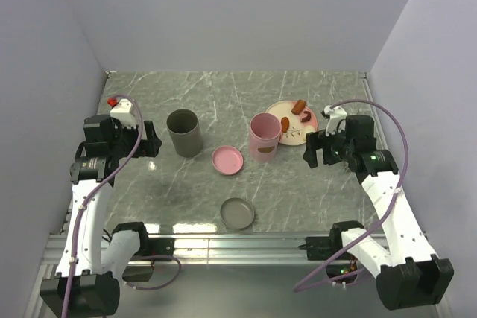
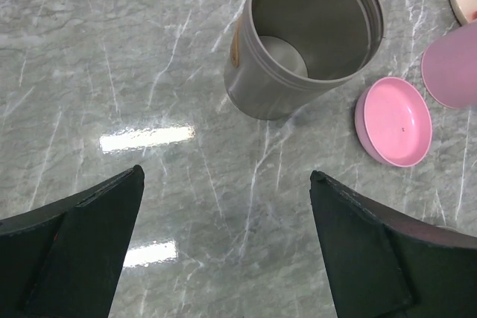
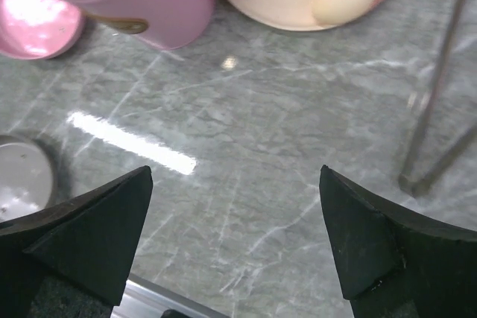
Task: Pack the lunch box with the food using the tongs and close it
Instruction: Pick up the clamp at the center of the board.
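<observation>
Step one not started: left gripper [image 2: 225, 174], right gripper [image 3: 235, 170] both wide open, empty. Box [image 1: 264, 138] uncapped, lid [image 1: 227, 159] at its 8 o'clock, food [image 1: 298, 107] on plate [image 1: 277, 109] at 1. Next you grab tongs [image 3: 433, 94], 3 o'clock in right wrist view.

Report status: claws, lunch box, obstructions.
Left claw and right claw open, empty. Lunch box open, lid beside it; food on plate. Tongs on table, untouched. Nothing blocking tongs.

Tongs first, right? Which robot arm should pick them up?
The right arm. The tongs lie just beside the open right gripper, near the plate. The left gripper hangs at the other side, by the grey canister.
</observation>
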